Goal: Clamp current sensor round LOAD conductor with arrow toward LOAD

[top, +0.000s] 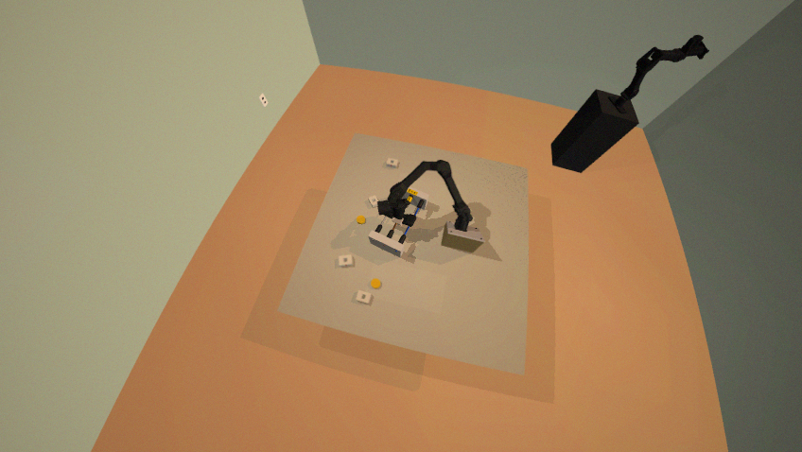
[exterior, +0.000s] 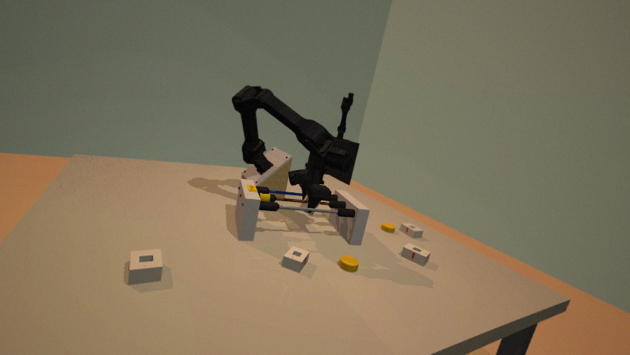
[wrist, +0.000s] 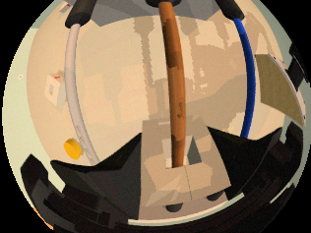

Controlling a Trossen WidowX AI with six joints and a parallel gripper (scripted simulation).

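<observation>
My gripper [top: 399,216] [exterior: 311,203] [wrist: 172,133] is shut on the pale split-core sensor [wrist: 164,188], down among three conductors. The brown conductor [exterior: 288,200] [wrist: 176,87] runs into the sensor's window, between the fingers; a thin seam shows on the sensor body. A grey conductor [exterior: 304,209] [wrist: 72,73] and a blue conductor [exterior: 284,192] [wrist: 250,83] run on either side. A yellow collar [exterior: 265,197] sits at one end of the brown conductor, beside a yellow label [exterior: 252,188] whose text I cannot read. The sensor's arrow and latch cannot be made out.
Two upright end blocks [exterior: 247,222] [exterior: 359,226] hold the conductors. Several white blocks with square holes [exterior: 145,266] [exterior: 294,260] [exterior: 415,254] and two yellow discs [exterior: 348,264] [exterior: 388,227] lie around. Another arm stands on a black pedestal [top: 595,131] away from the table.
</observation>
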